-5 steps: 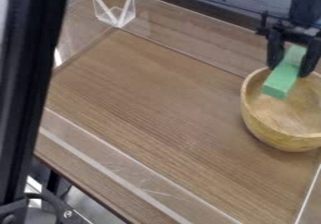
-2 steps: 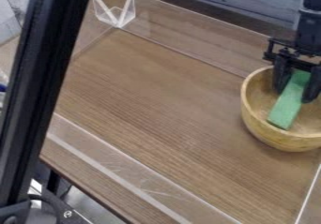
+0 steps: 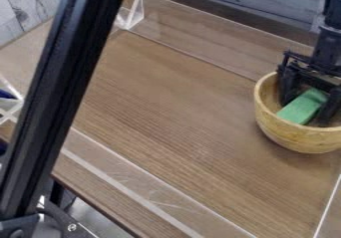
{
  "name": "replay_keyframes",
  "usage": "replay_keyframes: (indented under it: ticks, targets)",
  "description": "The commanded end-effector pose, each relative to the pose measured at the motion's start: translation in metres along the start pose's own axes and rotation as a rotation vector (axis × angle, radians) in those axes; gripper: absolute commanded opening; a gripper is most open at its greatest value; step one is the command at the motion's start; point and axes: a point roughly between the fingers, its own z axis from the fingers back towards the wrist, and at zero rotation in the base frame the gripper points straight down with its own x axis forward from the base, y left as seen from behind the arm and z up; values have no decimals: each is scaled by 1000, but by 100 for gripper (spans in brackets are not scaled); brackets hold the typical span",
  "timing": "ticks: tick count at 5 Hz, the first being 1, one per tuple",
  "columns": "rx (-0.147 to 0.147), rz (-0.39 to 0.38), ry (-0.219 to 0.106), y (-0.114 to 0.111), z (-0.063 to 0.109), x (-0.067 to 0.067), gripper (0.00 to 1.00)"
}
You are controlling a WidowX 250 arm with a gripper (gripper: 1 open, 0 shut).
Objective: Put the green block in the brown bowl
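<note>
Green block (image 3: 305, 109) inside brown bowl (image 3: 277, 128) — claw (image 3: 310, 83) spread.

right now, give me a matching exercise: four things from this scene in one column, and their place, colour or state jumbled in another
Things:
1. green block
2. brown bowl
3. claw
4. wooden tabletop

Descriptions:
A. black, fingers spread wide, reaching down into the bowl
B. round, light wood, near the right edge of the table
C. lying inside the bowl
D. brown grain, ringed by clear low walls

Pairs: 1-C, 2-B, 3-A, 4-D
</note>
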Motion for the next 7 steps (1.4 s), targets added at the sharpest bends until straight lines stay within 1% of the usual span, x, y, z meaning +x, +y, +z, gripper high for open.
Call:
replay_keyframes:
  ticks: [1,2,4,5,6,7]
  targets:
    - [-12,-7,-50,-4,6,8,100]
    - [-24,8,-61,0,1,15,100]
    - [-78,68,-123,-2,-20,7,100]
    - [-106,95,-118,-5,-18,9,0]
    - [-134,126,-112,-9,-15,9,100]
    - [-154,147,-104,-12,-13,10,100]
